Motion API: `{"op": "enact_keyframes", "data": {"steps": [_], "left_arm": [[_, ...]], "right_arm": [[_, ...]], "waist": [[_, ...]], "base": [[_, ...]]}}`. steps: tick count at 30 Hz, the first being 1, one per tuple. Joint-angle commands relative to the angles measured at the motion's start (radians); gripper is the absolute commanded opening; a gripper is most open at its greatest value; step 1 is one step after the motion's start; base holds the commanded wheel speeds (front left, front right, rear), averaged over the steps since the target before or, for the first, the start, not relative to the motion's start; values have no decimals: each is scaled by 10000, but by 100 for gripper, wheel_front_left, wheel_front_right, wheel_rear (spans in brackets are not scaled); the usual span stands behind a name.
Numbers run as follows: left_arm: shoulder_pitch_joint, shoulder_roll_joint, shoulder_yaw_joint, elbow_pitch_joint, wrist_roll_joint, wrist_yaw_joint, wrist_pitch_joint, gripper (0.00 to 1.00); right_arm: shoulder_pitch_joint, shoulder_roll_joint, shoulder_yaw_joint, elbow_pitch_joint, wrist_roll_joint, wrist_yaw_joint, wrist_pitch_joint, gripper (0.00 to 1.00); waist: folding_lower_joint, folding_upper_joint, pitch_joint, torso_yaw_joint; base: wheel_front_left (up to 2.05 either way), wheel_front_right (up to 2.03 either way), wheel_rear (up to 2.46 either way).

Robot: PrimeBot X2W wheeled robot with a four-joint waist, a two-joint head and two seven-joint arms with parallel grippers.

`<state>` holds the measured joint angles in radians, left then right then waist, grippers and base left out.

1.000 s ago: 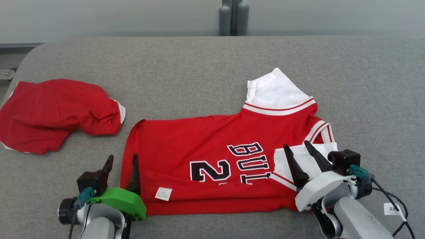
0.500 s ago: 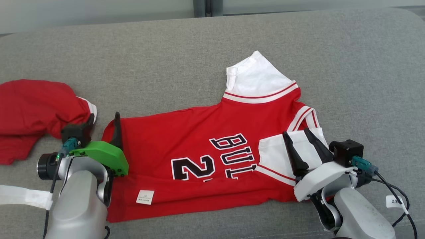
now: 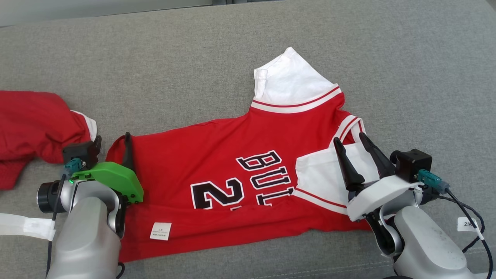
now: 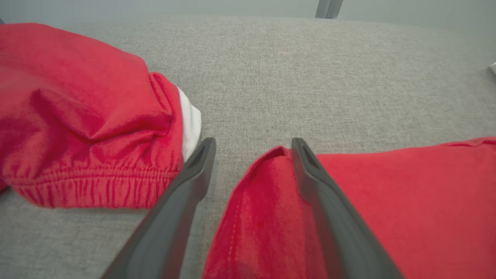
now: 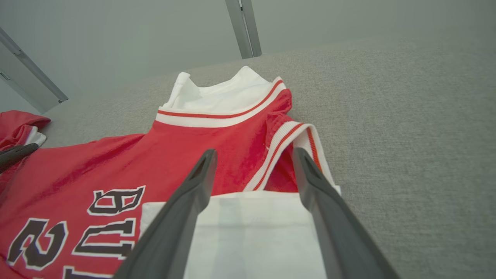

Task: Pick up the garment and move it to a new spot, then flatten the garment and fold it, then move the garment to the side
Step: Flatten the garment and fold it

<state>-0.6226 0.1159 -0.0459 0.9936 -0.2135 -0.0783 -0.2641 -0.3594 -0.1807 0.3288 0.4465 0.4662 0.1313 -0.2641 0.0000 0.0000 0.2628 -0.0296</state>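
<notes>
**Jersey lies flat beneath two open grippers**

Red jersey (image 3: 232, 174) with black-and-white lettering is spread across the grey bench (image 3: 387, 58), its hem end toward the robot's left and its striped collar (image 3: 350, 126) toward the right. One white sleeve (image 3: 286, 79) points away from the robot; the other is folded in over the chest.

The left gripper (image 3: 112, 138) sits at the far hem corner with its jaws spread. One finger is over the red cloth and the other over the bare strip of bench between the jersey and a bunched pair of red shorts (image 3: 35, 124). The right gripper (image 3: 349, 138), jaws likewise spread and holding nothing, hangs over the folded-in sleeve, just short of the collar. Whether either gripper's fingertips touch the fabric cannot be told. A white label (image 3: 161, 231) shows near the jersey's near edge.
</notes>
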Motion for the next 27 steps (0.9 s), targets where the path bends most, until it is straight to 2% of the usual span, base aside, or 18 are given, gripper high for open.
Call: {"op": "enact_keyframes", "data": {"steps": [1, 11, 14, 15, 18, 19, 24, 26, 27], "left_arm": [[15, 23, 49, -96, -58, 67, 6, 100], [208, -34, -1, -59, 75, -9, 6, 98], [238, 2, 1, -18, 117, 16, 6, 87], [228, 20, 13, -16, 120, 29, 6, 83], [133, 62, 27, -44, 128, 75, 6, 47], [104, 64, 28, -40, 133, 83, 6, 40], [-70, 53, 17, 49, 165, 54, 6, 24], [-142, 50, 22, 82, 148, 31, 6, 0], [-193, 50, 47, 57, 108, 8, 6, 0]], "right_arm": [[-118, -47, -43, -48, -75, -12, -6, 100], [-154, -4, 37, -109, -123, -13, -6, 100], [-128, -30, 57, -105, -95, -13, -6, 100], [-116, -37, 60, -97, -79, -13, -6, 100], [-94, -44, 96, -82, -63, -12, -6, 100], [-93, -42, 106, -79, -57, -12, -6, 100], [-123, -47, 158, -61, -19, -13, -6, 100], [-186, -84, 167, -64, 29, -13, -6, 100], [-242, -112, 161, -70, 58, -13, -6, 100]], "waist": [[0, 0, -8, 47], [0, 0, -21, 167], [0, 0, -27, 158], [0, 0, -29, 150], [0, 0, -39, 116], [0, 0, -38, 104], [0, 0, -23, 50], [0, 0, 6, 39], [0, 0, 28, 43]], "base": [[0, 0, 0], [0, 0, 0], [0, 0, 0], [0, 0, 0], [0, 0, 0], [0, 0, 0], [0, 0, 0], [0, 0, 0], [0, 0, 0]]}}
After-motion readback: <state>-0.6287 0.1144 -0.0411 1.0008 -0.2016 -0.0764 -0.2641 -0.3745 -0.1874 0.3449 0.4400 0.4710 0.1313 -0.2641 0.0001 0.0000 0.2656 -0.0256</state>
